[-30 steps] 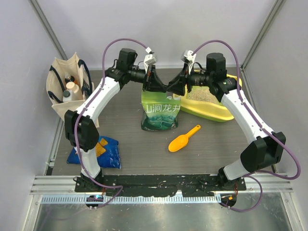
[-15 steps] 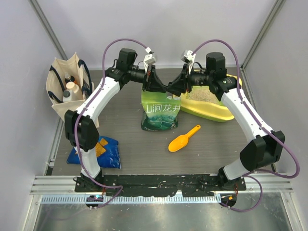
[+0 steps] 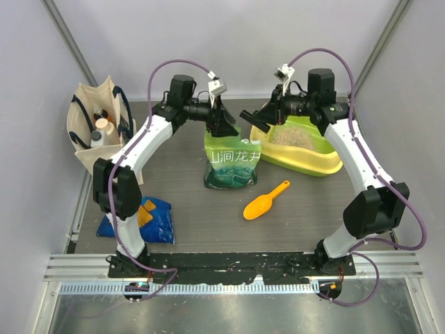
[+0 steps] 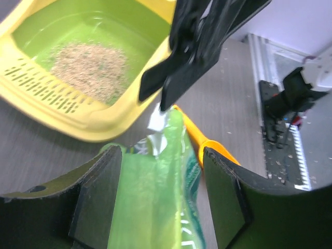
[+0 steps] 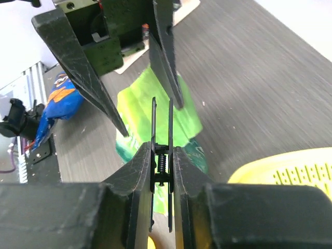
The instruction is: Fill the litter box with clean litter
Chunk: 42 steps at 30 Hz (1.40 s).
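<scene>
The litter box (image 3: 307, 168) is set at the far right of the bench (image 3: 191, 219), with its slotted grate at the end nearer the middle. A patch of pale litter (image 3: 293, 136) is seen in the green basin, and bare green is left around it. Just to the left of the box, a green pouch (image 3: 233, 167) is stood upright with its top open.

The left tool (image 4: 161, 158) is held released above the pouch. Its fingers (image 4: 98, 202) are spread to either side of the pouch's top edge, which is not clamped.

The right tool (image 5: 162, 149) is held just right of the pouch top, above the near end of the box. Its fingers are drawn almost together, with only a narrow slit left between them. Whether they are fully clenched, or whether anything thin is pinched there, cannot be told. In the left wrist view its tip is seen just above a white torn scrap at the pouch's mouth.

An orange scoop (image 3: 265, 202) is laid on the bench in front of the pouch. A blue snack bag (image 3: 156, 221) is laid by the left arm's base, and a cloth tote (image 3: 87, 122) is stood at the far left.
</scene>
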Each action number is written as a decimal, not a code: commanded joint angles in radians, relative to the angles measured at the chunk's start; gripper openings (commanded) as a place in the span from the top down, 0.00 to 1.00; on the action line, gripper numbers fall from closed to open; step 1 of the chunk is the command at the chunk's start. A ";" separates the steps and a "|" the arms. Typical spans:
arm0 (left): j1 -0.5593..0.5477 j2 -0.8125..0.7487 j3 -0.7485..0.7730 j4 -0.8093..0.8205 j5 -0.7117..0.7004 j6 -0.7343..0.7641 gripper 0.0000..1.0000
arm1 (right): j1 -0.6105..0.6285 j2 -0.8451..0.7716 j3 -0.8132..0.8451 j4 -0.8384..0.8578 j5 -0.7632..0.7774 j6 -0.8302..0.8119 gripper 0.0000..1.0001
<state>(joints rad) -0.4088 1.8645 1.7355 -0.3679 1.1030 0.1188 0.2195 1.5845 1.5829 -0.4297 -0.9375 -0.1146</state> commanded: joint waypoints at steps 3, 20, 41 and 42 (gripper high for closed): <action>0.024 -0.122 -0.070 0.185 -0.121 0.019 0.37 | -0.045 0.026 0.095 -0.282 0.003 -0.333 0.98; -0.116 -0.070 0.073 -0.500 -0.178 0.795 0.57 | -0.046 0.134 0.104 -0.587 -0.072 -0.839 0.98; -0.196 0.068 0.108 -0.519 -0.235 1.019 0.45 | -0.049 0.193 0.120 -0.610 -0.078 -0.829 0.98; -0.197 0.068 0.101 -0.507 -0.250 1.025 0.45 | -0.052 0.192 0.123 -0.610 -0.078 -0.824 0.98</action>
<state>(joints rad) -0.5903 1.9171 1.8137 -0.9047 0.8791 1.0824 0.1680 1.7729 1.6611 -1.0264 -1.0004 -0.9615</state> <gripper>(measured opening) 0.549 0.232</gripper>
